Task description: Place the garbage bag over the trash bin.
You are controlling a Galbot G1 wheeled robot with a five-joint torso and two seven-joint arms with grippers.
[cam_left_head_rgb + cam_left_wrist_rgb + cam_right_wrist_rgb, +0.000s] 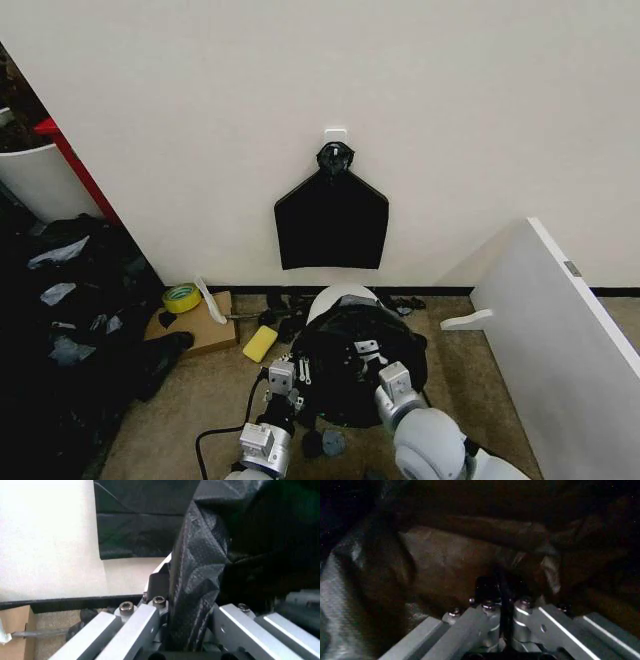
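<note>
Garbage bag point(350, 360), black and crumpled, sat draped across the mouth of the trash bin point(338, 296) by the wall's foot. Seen from the head, both grippers met its near edge: left gripper point(283, 378), right gripper point(392, 380). Each wrist view added the grip itself: left fingers point(132, 628) pinched a fold point(192, 588), right fingers point(527, 617) clamped on film point(445, 562).

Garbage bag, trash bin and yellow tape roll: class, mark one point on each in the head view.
garbage bag point(345, 365), head view: crumpled black film over the bin's mouth.
trash bin point(335, 296), head view: bare cream-white rim at the far side.
yellow tape roll point(181, 297), head view: the ring's upper face, on the cardboard.
</note>
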